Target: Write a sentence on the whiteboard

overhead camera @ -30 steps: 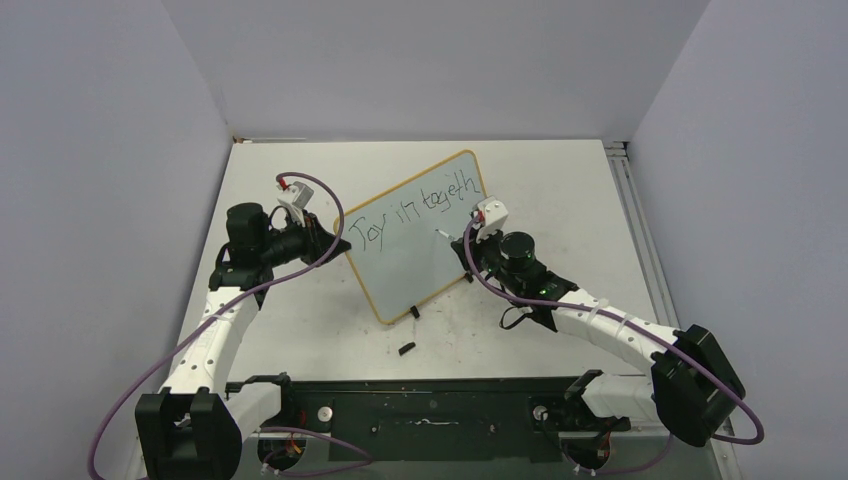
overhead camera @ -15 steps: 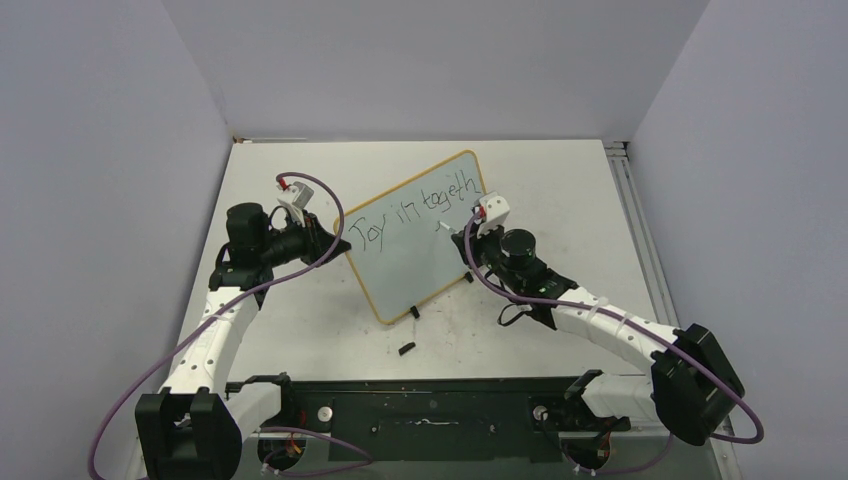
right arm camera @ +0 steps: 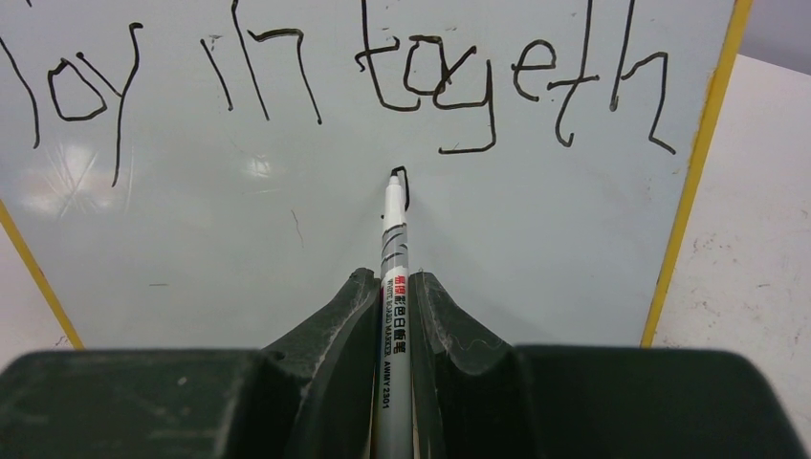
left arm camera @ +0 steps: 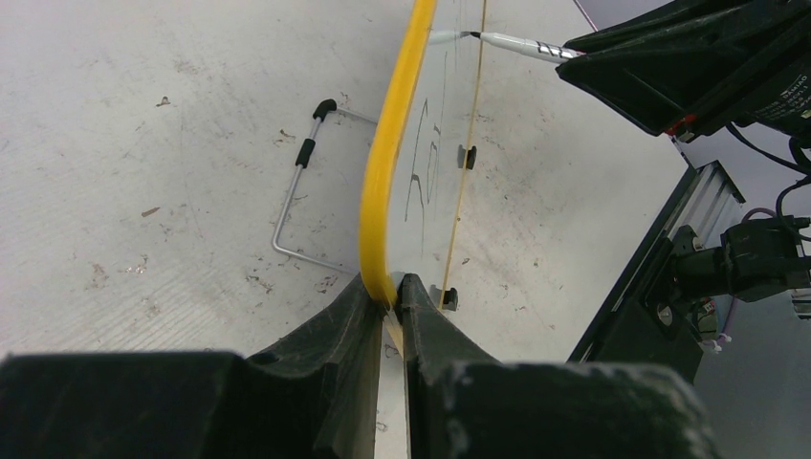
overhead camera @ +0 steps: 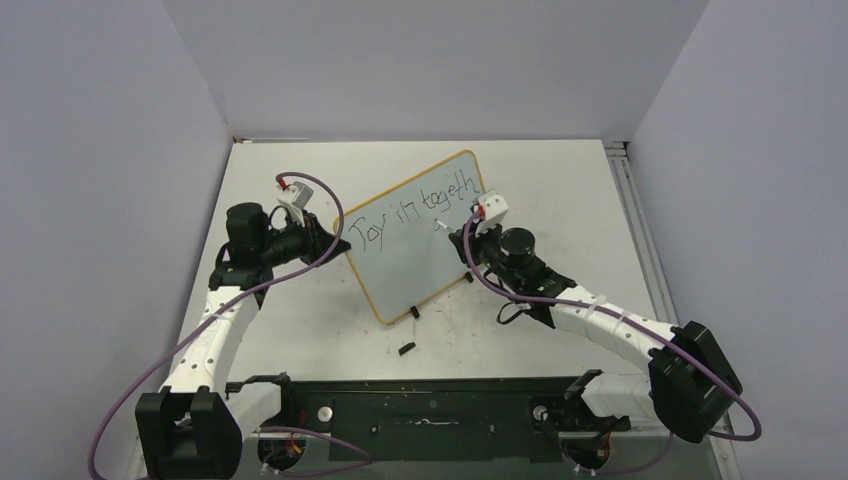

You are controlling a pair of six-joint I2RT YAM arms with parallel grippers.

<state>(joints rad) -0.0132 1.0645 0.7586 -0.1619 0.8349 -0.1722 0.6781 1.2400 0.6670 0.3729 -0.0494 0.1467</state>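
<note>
The whiteboard with its yellow frame stands tilted mid-table on black clip feet. The sentence reads "Joy in togeth" in one line, also in the right wrist view. My left gripper is shut on the board's left edge; the frame sits pinched in the left gripper. My right gripper is shut on a white marker, as the right gripper's own view shows. The marker tip touches the board beside a short fresh black stroke under "togeth".
A small black cap lies on the table in front of the board. A bent wire stand lies behind the board. The black base rail runs along the near edge. Grey walls close in the table.
My right gripper and the marker have moved slightly up and left along the board, under "togeth". The left arm and the board have not moved.
</note>
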